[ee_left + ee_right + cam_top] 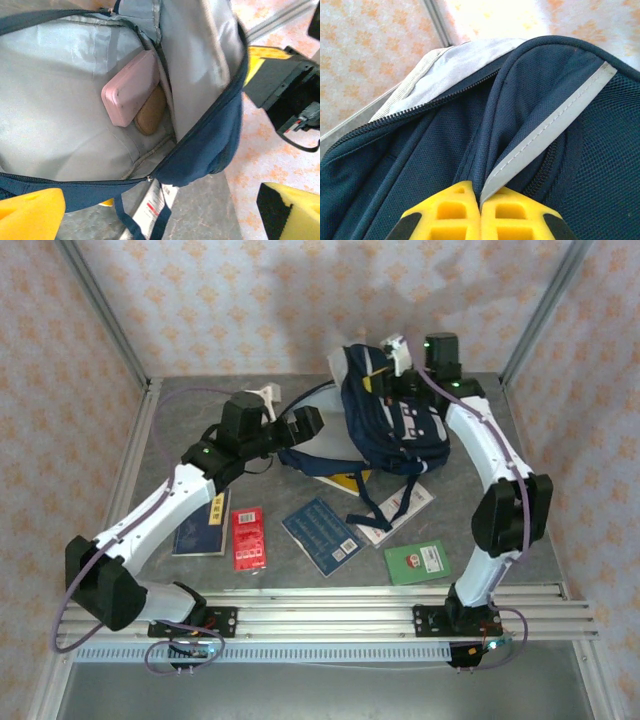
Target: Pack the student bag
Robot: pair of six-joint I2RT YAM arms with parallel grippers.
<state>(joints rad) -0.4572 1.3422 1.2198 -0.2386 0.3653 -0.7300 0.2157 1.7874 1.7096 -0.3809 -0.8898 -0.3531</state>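
Observation:
The student bag [395, 420], navy with white patches, stands tilted at the back of the table with its mouth held open. My right gripper [397, 362] is at its top edge. In the right wrist view it [480, 207] is shut on a fold of navy fabric [520, 100] beside the light stripe [560, 120]. My left gripper [308, 425] stands open just left of the bag's mouth, nothing between its yellow fingers [30, 212]. Inside, against the grey lining [60, 115], lie a pink case [132, 87] and a brown object [150, 111] under it.
Books lie flat in front of the bag: a dark blue one [203, 525], a red one [248, 538], a blue one [320, 535], a white one [402, 505] and a green one [418, 562]. A yellow one [345, 480] lies partly under the bag. Dark straps [375, 505] trail forward.

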